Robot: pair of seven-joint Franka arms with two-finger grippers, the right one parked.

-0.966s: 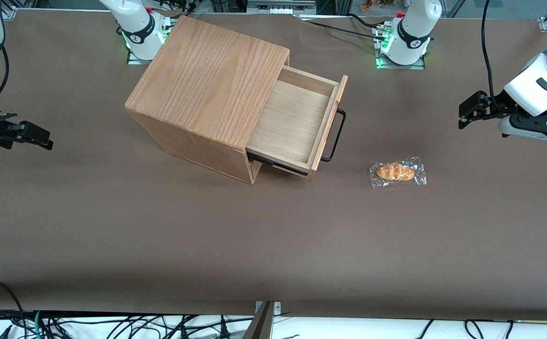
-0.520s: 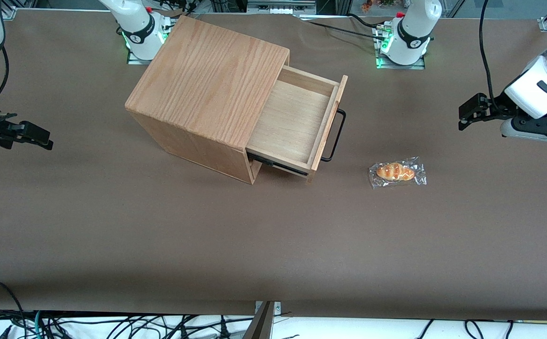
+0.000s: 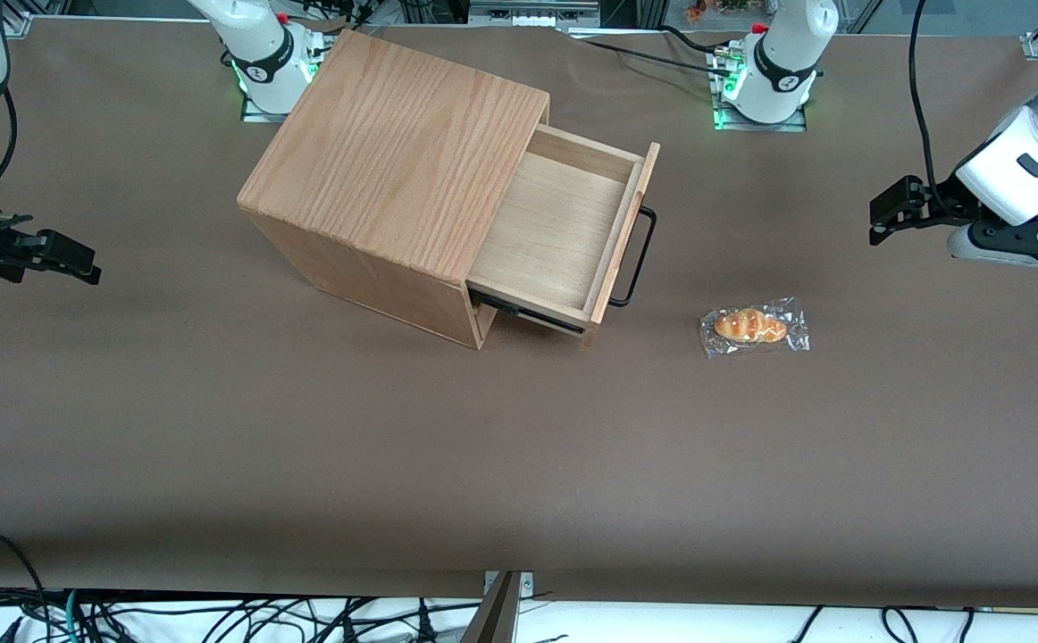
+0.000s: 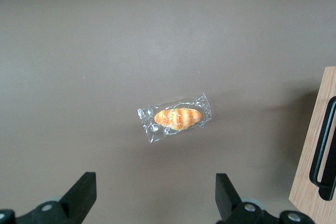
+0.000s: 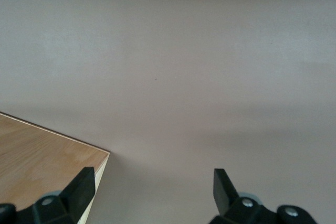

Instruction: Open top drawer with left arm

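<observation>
The top drawer (image 3: 564, 228) of the oak-grain box (image 3: 398, 152) stands pulled well out, its inside bare. Its long black bar handle (image 3: 637, 257) faces the working arm's end of the table; drawer front and handle also show in the left wrist view (image 4: 321, 150). The left arm (image 3: 1033, 152) hangs above the table at that end. Its black gripper (image 3: 885, 219) is open and empty, well away from the handle. In the left wrist view the gripper (image 4: 156, 195) has its jaws spread wide over the table.
A wrapped bread roll (image 3: 754, 327) lies on the brown table between the drawer front and the left arm, nearer the front camera than the gripper; it shows in the left wrist view (image 4: 177, 118). Two white arm bases (image 3: 774, 67) stand at the table's back edge.
The left arm has barely moved. The drawer, box and bread roll have not moved.
</observation>
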